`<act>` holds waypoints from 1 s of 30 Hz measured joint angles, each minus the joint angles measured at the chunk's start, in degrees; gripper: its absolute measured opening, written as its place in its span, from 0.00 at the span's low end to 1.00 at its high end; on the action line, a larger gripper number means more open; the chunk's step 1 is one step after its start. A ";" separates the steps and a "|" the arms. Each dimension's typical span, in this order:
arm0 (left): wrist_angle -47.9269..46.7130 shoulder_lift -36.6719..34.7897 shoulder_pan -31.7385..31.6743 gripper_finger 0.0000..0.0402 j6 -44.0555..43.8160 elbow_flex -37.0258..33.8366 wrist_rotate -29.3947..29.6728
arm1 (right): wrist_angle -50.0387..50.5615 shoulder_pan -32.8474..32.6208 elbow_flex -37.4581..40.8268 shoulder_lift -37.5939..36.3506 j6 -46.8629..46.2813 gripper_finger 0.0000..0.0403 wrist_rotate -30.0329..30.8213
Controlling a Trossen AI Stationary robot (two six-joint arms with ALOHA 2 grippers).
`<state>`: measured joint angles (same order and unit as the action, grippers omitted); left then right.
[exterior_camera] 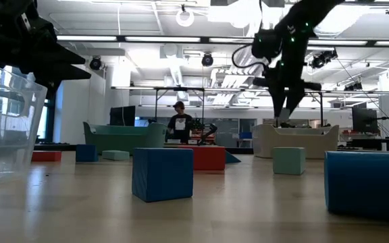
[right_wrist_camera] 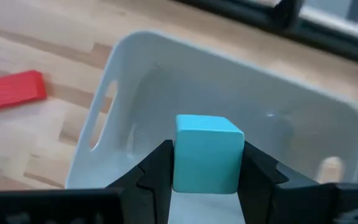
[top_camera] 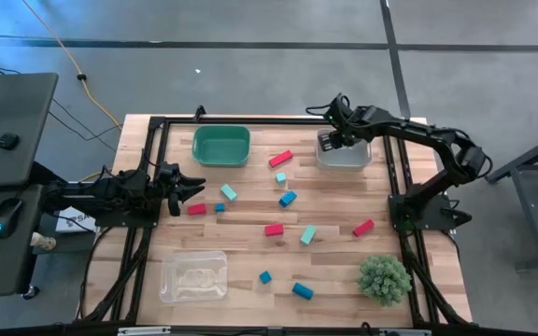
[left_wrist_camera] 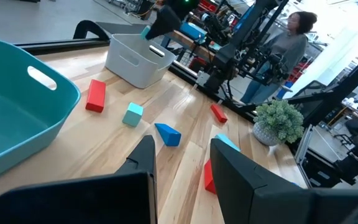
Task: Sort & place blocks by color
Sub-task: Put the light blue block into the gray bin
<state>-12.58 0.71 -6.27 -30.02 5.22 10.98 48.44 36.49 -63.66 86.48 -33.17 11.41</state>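
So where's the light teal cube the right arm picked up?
The light teal cube is held in the right gripper jaws, above the white bin at the table's far right, near a red bar.

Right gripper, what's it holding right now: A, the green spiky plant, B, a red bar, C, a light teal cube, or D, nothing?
C: the right gripper is shut on a light teal cube, held above the white bin.
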 joint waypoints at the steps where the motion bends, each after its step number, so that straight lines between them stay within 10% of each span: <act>1: 0.00 -0.01 0.00 0.19 0.00 0.00 0.00 | -0.90 0.41 0.98 0.00 -0.29 0.29 -0.97; 30: 0.65 -0.01 0.00 0.19 -1.28 0.00 0.17 | -17.05 4.89 16.11 0.04 -2.87 0.30 -10.71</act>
<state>-11.93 0.70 -6.27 -31.31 5.22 11.16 31.40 41.39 -47.55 86.52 -36.04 0.70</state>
